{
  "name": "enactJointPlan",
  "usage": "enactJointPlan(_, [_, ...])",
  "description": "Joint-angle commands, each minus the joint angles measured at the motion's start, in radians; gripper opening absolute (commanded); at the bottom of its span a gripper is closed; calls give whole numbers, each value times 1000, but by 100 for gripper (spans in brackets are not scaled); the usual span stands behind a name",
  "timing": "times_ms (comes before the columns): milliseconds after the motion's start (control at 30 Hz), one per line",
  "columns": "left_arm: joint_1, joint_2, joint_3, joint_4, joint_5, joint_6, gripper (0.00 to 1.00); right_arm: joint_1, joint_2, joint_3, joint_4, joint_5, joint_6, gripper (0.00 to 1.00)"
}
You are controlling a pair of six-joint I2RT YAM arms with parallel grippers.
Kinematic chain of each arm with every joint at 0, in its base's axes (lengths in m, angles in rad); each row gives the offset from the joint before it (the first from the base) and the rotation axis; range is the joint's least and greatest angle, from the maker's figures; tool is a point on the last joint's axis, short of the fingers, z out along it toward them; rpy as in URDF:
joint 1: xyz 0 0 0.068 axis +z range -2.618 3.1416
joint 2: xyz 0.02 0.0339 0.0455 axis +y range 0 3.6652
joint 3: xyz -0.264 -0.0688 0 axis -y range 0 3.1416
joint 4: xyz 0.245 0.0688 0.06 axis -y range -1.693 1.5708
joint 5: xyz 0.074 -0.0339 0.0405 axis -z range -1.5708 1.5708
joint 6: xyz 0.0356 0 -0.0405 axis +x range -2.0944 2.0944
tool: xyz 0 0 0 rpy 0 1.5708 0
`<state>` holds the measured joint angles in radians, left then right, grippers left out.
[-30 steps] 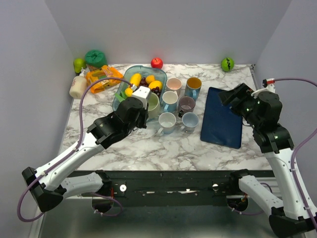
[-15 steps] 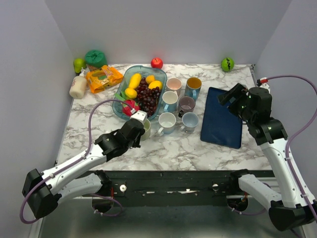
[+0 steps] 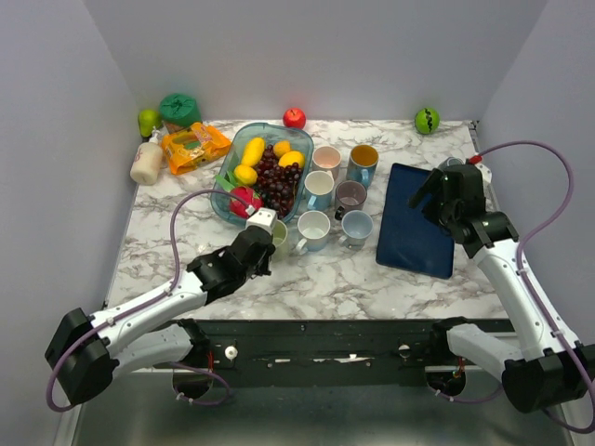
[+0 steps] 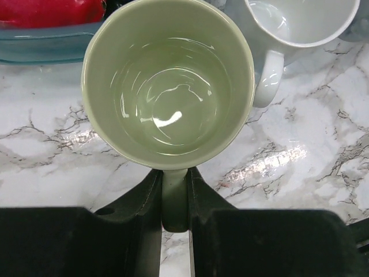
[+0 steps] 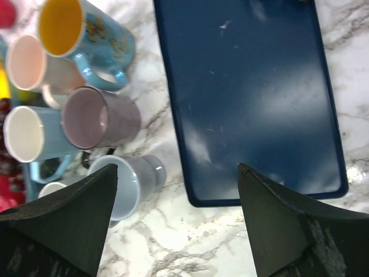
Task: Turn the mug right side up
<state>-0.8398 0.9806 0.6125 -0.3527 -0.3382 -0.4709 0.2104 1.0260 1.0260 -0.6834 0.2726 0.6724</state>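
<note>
Left gripper (image 4: 174, 193): clamped on the handle of the green mug (image 4: 167, 86), one finger pressed to each side of it.
Green mug: upright, mouth up, glossy inside; just off the near edge of the fruit bowl (image 3: 263, 125). Over the marble tabletop (image 4: 300, 156); contact with it not clear.
White mug (image 4: 294, 23): upright, close beside the green mug, off the bowl's near right corner, handle pointing toward the green mug.
Fruit bowl: clear teal, holding dark grapes (image 3: 277, 181) and yellow fruit (image 3: 253, 149); something red (image 4: 52, 11) at the end nearest the green mug.
Right gripper (image 5: 177, 168): fingers spread wide, nothing between them; hanging above the navy tray (image 5: 248, 98).
Navy tray: flat on the marble, well to the right of the bowl.
Other mugs: upright, packed between bowl and tray. Yellow-lined blue mug (image 5: 81, 32) and pink mug (image 5: 31, 63) farthest back, purple mug (image 5: 101, 118) behind the grey-blue mug (image 5: 130, 179).
</note>
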Motion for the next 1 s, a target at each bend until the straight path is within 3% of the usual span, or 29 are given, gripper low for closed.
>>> enactJointPlan(0, [-4, 61, 29, 72, -51, -43, 0, -3, 32, -15, -50, 71, -16, 90])
enactJointPlan(200, [-21, 89, 27, 49, -71, -57, 1, -5, 55, -29, -51, 103, -20, 90])
enactJointPlan(233, [-22, 89, 27, 43, -81, -63, 9, -11, 57, -30, -56, 106, -19, 90])
enactJointPlan(433, [-22, 93, 13, 32, -110, -89, 23, -51, 81, -35, -68, 117, -36, 90])
enactJointPlan(800, [-28, 104, -39, 52, -113, -135, 32, -134, 189, -9, 5, 163, -132, 90])
enactJointPlan(900, [-30, 105, -60, 54, -117, -156, 43, -155, 235, 17, 30, 177, -166, 91])
enactJointPlan(967, [-30, 95, -68, 54, -123, -164, 59, -164, 256, 35, 53, 194, -195, 91])
